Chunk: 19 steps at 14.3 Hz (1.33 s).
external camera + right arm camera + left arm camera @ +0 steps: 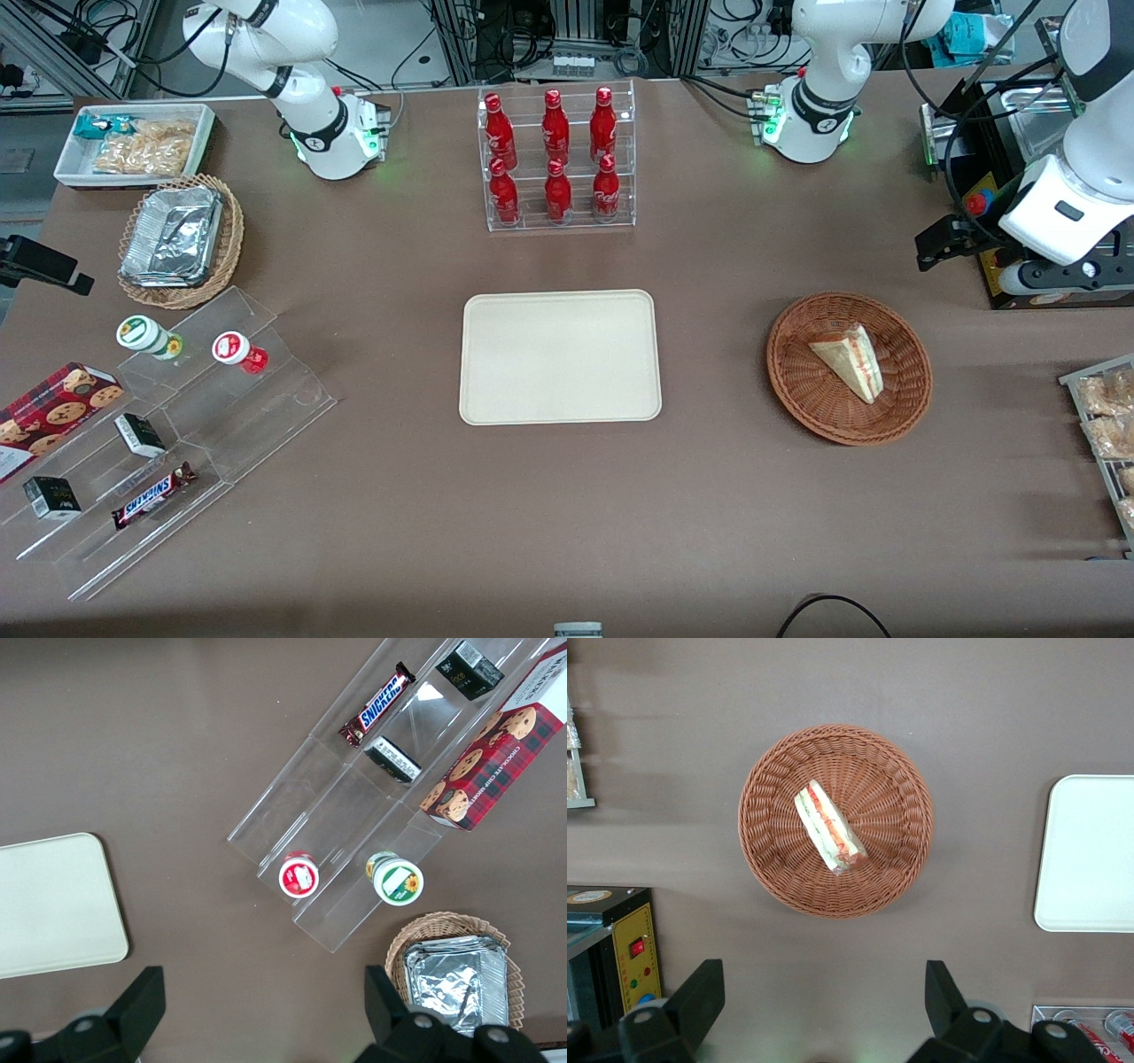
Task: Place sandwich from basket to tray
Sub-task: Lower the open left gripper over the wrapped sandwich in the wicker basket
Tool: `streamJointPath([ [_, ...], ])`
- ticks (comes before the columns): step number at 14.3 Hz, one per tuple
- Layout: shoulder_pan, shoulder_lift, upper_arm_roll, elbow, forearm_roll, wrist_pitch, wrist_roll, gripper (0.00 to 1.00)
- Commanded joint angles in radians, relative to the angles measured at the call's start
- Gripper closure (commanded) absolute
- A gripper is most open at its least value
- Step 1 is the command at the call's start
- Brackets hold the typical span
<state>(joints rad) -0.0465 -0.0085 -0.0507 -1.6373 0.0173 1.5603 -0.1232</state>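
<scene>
The sandwich (850,359) (830,827), a pale wedge with red and green filling along one edge, lies in the round reddish-brown basket (797,390) (780,859). My gripper (952,241) (822,973) hangs high above the table at the working arm's end, farther from the front camera than the basket. It is open, with nothing between its fingers and well clear of the sandwich. The cream tray (560,356) (1090,855) (53,904) lies bare at the table's middle, beside the basket toward the parked arm's end.
A clear rack of red bottles (556,159) stands farther from the front camera than the tray. A black box with a yellow panel (633,957) sits under my arm. A rack of snacks (1103,416) is at the working arm's edge. An acrylic stepped shelf (221,390) sits toward the parked arm.
</scene>
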Motion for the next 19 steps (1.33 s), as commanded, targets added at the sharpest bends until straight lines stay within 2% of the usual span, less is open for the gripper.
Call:
streamJointPath([
  [1, -0.018, -0.005, 0.008, 0.013, 0.009, -0.041, -0.003, 0.00],
  [4, -0.015, 0.025, 0.009, -0.001, -0.014, -0.089, 0.002, 0.00],
  [6, -0.015, 0.032, 0.009, -0.076, -0.008, -0.041, 0.005, 0.00],
  [16, 0.004, 0.002, 0.018, -0.582, 0.001, 0.574, -0.010, 0.00],
  [19, 0.025, 0.010, 0.018, -0.642, 0.001, 0.688, -0.148, 0.00],
])
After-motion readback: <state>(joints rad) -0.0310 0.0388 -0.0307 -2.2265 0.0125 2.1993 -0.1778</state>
